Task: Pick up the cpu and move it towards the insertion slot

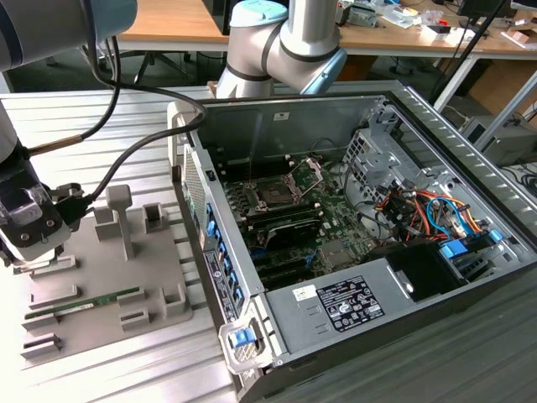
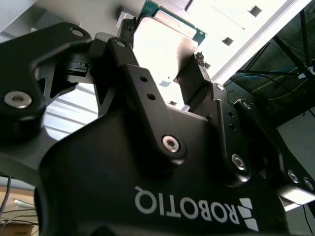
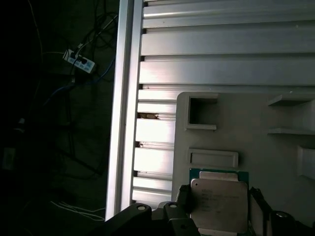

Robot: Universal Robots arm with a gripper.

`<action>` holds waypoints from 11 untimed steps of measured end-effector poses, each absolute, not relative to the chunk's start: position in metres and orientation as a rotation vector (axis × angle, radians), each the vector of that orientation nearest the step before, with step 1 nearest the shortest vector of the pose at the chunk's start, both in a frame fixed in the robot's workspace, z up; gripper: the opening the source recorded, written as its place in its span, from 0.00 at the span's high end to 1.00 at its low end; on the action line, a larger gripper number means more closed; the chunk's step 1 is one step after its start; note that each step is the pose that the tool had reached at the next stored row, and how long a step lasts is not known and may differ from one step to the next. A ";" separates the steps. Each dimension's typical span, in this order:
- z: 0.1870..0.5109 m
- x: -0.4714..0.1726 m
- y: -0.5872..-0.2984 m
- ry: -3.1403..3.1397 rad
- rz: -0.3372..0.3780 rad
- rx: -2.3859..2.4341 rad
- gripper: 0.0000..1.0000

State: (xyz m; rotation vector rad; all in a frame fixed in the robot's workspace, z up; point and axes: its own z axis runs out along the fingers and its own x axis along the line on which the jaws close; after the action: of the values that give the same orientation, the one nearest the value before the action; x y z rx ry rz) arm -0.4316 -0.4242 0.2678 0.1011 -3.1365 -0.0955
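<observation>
The cpu (image 3: 219, 204) is a flat square chip with a silvery lid and a thin green edge. It sits between my gripper's (image 3: 221, 209) black fingers (image 3: 183, 197), which press on its two opposite sides just above the grey fixture tray (image 3: 231, 123). The second wrist view shows the same grip, with the cpu (image 2: 165, 44) bright between the fingertips (image 2: 196, 66). In the exterior view my gripper (image 1: 33, 252) hangs at the far left over the tray (image 1: 101, 277). The insertion slot (image 1: 275, 193) is a dark square socket with its metal bracket (image 1: 312, 170) raised, inside the open computer case, well to the exterior view's right.
A long green memory stick (image 1: 91, 300) lies in the tray beside several upright posts (image 1: 120, 214). The case wall (image 1: 205, 243) stands between tray and motherboard. Cables (image 1: 419, 210) and a drive cage (image 1: 373, 159) crowd the case's right. The ribbed table's edge (image 3: 123, 108) runs close by.
</observation>
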 end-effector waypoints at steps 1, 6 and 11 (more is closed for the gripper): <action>0.269 -0.432 -0.424 -3.137 -0.095 0.101 0.45; 0.271 -0.432 -0.424 -3.136 -0.095 0.101 0.45; 0.273 -0.432 -0.424 -3.137 -0.096 0.101 0.45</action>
State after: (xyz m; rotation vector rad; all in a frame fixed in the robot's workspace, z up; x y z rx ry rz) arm -0.4317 -0.4242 0.2730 0.1010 -3.1365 -0.0958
